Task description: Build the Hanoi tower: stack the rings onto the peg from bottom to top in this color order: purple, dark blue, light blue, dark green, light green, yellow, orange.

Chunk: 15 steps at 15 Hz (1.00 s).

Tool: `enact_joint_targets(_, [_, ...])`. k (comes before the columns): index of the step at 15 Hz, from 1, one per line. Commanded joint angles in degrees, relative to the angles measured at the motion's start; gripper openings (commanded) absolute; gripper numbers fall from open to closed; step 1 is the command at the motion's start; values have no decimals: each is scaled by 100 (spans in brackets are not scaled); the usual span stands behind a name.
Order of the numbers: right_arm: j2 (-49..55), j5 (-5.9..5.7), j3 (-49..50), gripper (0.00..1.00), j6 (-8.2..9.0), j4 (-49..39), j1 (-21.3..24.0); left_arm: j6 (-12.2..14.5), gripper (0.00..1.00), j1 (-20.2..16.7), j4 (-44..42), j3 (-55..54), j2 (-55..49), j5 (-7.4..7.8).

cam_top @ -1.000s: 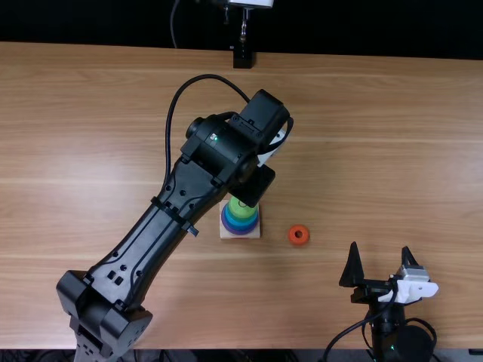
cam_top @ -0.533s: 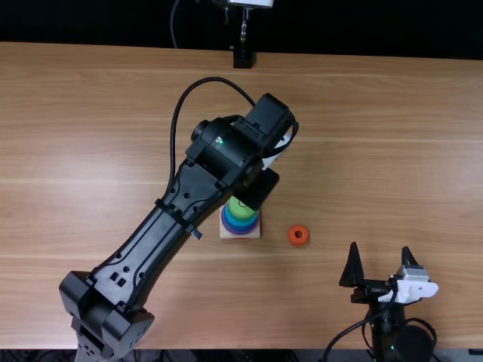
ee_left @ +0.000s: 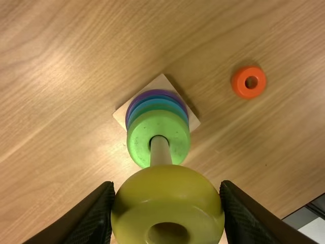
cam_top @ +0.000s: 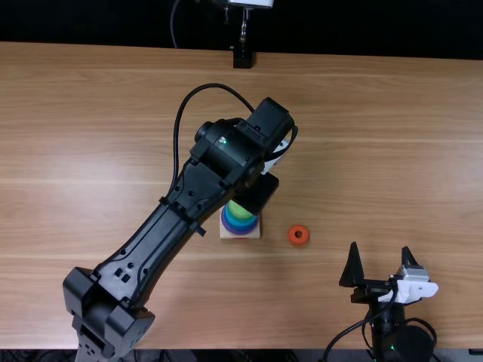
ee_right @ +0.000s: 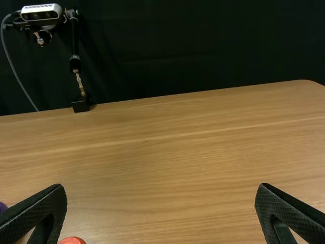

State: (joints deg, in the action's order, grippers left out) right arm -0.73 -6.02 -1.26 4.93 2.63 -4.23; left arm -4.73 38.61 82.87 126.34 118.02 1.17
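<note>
Left arm (cam_top: 177,211) is extended from the near left toward the middle of the table (cam_top: 377,151), with the left gripper (cam_top: 256,192) seen just beyond the base (cam_top: 225,235), its tips hidden from above. In the left wrist view, the yellow ring (ee_left: 167,183) is gripped between the two fingers of the left gripper (ee_left: 167,208), one on each side. It is held over the peg (ee_left: 161,152); whether the peg tip has entered its hole cannot be told. Around the peg, rings are stacked on the square wooden base: purple ring (ee_left: 155,92) lowest, then blue ring (ee_left: 158,101), teal ring (ee_left: 155,105), and light green ring (ee_left: 137,137) on top. Edges overlap, so exact ring count can't be told. Orange ring (cam_top: 299,241) is laid flat on the table, right of the base and slightly nearer, apart from it. Right gripper (cam_top: 380,249) is placed at the near right, fingers spread wide, well apart from the stack; the same wide spread is shown by the right gripper (ee_right: 161,198) in its own wrist view, where part of the orange ring is seen. A camera (ee_right: 41,12) is mounted on a stand (cam_top: 243,59) at the table's far edge.
</note>
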Motion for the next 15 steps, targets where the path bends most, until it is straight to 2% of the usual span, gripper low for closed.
enact_joint_targets(1, [73, -10, 38, 100, 3, -25, 19, -33, 0, 15, 13, -136, 116, 252])
enact_joint_targets(6, [73, -10, 38, 100, 3, -25, 19, -23, 0, 6, -50, -180, 398, 252])
enact_joint_targets(7, [73, -10, 38, 100, 3, -25, 19, -23, 5, -20, -39, -189, 398, 252])
enact_joint_targets(8, [73, -10, 38, 100, 3, -25, 19, -33, 37, -47, -29, -189, 398, 242])
enact_joint_targets(9, [73, -10, 38, 100, 3, -25, 19, -33, 85, -64, -8, -215, 389, 242])
enact_joint_targets(10, [73, -10, 38, 100, 3, -25, 19, -33, 100, -134, 3, -268, 380, 252])
enact_joint_targets(15, [73, -10, 38, 100, 3, -25, 19, 41, 100, -293, -92, 154, 336, 231])
